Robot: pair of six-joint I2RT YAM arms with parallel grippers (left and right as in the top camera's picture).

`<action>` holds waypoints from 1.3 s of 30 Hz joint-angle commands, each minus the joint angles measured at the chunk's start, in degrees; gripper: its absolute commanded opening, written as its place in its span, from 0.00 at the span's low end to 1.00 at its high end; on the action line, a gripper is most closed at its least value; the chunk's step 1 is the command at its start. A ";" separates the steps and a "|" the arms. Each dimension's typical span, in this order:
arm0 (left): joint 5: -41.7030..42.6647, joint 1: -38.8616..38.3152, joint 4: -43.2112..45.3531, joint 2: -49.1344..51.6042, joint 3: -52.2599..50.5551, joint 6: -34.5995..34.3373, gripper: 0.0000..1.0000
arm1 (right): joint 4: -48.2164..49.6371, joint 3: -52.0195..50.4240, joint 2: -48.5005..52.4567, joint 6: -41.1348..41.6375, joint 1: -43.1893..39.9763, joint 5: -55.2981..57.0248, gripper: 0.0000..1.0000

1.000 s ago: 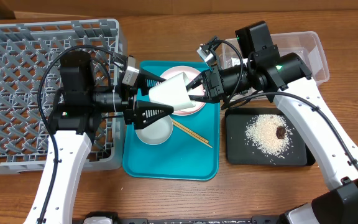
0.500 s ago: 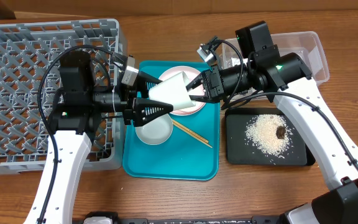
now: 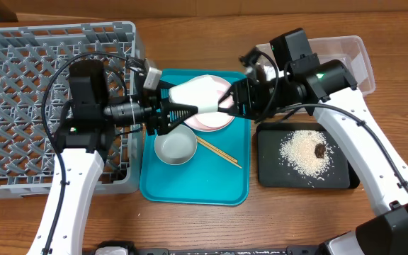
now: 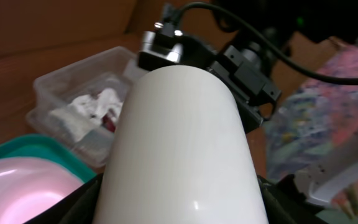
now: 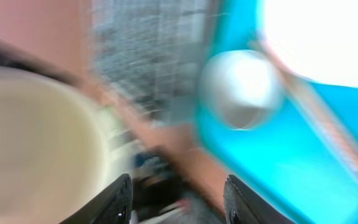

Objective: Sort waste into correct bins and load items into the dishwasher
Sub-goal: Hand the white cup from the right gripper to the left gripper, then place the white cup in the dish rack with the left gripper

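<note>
Jaws of the left gripper (image 3: 183, 100) are clamped on the sides of the cup (image 3: 202, 91). Those of the right gripper (image 5: 178, 190) stand spread with nothing between them.

The cup hangs on its side above the tray (image 3: 218, 184), over the plate (image 3: 217, 119). Its long axis runs roughly 9 to 3 between the two arms, with the left gripper at its 9 o'clock end and the right just off its 3 o'clock end. The rack (image 3: 20, 85) lies off at 9 o'clock, on the left arm's side, so I'd say the left is the one to carry it there.

A second ago the right was pinching the rim and the left's jaws stood wider. Now the left has closed in, the right has let go, and the cup sits a little nearer 12 o'clock.
</note>
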 commanded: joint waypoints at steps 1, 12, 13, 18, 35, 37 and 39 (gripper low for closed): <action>-10.21 2.91 -3.06 0.15 1.11 -0.74 0.42 | -1.51 0.42 -0.04 1.07 -2.29 22.36 0.50; -36.83 17.88 -24.17 -1.77 3.87 -0.81 0.38 | -10.86 1.75 -3.63 0.37 -13.05 38.12 0.52; -40.46 19.30 -26.49 -1.88 4.55 -1.01 0.36 | -11.85 1.75 -4.28 0.35 -14.27 39.56 0.52; -55.17 25.18 -34.32 -1.92 8.04 -5.55 0.33 | -15.91 1.75 -7.58 -3.54 -21.09 41.16 0.53; -70.18 28.15 -34.82 5.27 8.68 -8.96 0.37 | -20.02 1.62 -8.35 -4.33 -27.74 40.94 0.53; -70.14 28.15 -34.93 7.17 8.68 -8.96 0.42 | -20.04 1.62 -8.35 -4.33 -27.74 40.92 0.53; -70.14 28.13 -34.93 8.68 8.68 -8.94 0.48 | -20.04 1.62 -8.35 -4.33 -27.74 40.94 0.53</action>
